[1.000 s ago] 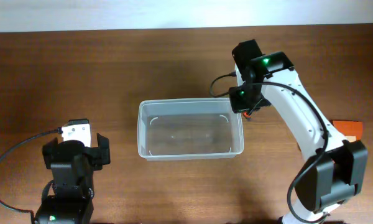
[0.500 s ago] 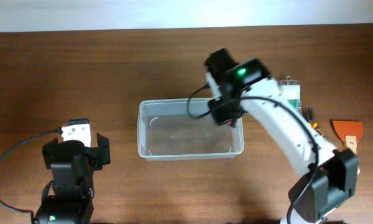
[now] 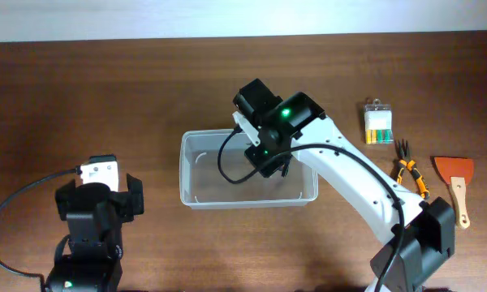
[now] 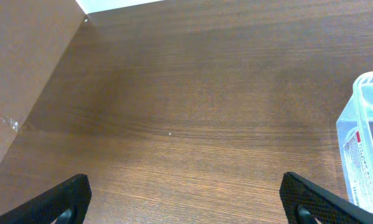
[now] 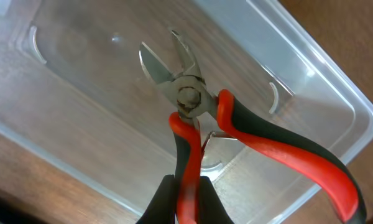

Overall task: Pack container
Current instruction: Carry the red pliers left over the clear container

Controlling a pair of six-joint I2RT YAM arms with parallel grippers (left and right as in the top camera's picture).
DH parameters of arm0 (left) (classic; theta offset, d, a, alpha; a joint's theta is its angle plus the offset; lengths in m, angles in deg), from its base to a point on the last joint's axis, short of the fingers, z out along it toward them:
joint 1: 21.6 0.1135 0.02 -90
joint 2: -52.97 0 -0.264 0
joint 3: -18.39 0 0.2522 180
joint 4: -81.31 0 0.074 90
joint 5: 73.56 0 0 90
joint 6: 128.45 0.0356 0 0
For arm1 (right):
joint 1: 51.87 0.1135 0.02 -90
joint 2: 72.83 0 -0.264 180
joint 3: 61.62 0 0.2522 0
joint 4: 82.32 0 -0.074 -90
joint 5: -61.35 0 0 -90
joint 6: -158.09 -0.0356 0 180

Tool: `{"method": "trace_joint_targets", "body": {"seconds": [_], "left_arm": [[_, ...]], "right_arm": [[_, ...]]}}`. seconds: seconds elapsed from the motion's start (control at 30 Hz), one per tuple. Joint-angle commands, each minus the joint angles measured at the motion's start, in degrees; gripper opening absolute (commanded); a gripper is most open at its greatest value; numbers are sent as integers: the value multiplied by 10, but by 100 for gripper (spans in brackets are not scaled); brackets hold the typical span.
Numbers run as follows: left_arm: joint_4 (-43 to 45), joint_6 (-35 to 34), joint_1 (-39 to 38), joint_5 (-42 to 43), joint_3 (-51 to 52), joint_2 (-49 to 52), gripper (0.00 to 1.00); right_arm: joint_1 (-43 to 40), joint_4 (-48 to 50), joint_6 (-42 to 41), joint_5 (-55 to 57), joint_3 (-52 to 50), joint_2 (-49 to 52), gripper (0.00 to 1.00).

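Plainly, the right gripper [image 5: 182, 199] is clamped tight on one red-and-black handle of the cutters [image 5: 189, 99], pinching it from both sides. The other handle juts free toward the right, and the cutters' own blades stand parted above the inside of the container [image 5: 311, 81]. Whether the blades touch the plastic cannot be told. The left gripper [image 4: 186, 202] is spread wide with nothing between its tips, only the bare table [image 4: 174, 93] beyond them. From overhead the right wrist hides the cutters and the fingertips almost entirely. The container [image 3: 183, 174] sits mid-table, and only one corner of it shows at the right edge of the left wrist view. The right arm [image 3: 357, 174] reaches from the near right corner leftward, its wrist hanging over the container's far half. The left arm [image 3: 93, 215] sits at the near left, well apart from the container.
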Motion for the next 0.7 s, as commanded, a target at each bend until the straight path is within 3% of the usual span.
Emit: {"method": "trace_joint_targets", "body": {"seconds": [0.0,0.67], "left_arm": [[-1,9,-2,-4,-12,0,99],[-1,9,-2,-4,-12,0,99]], "right_arm": [[3,1,49,-26,3,12,5],[3,-5,124,-53,0,76,5]]}}
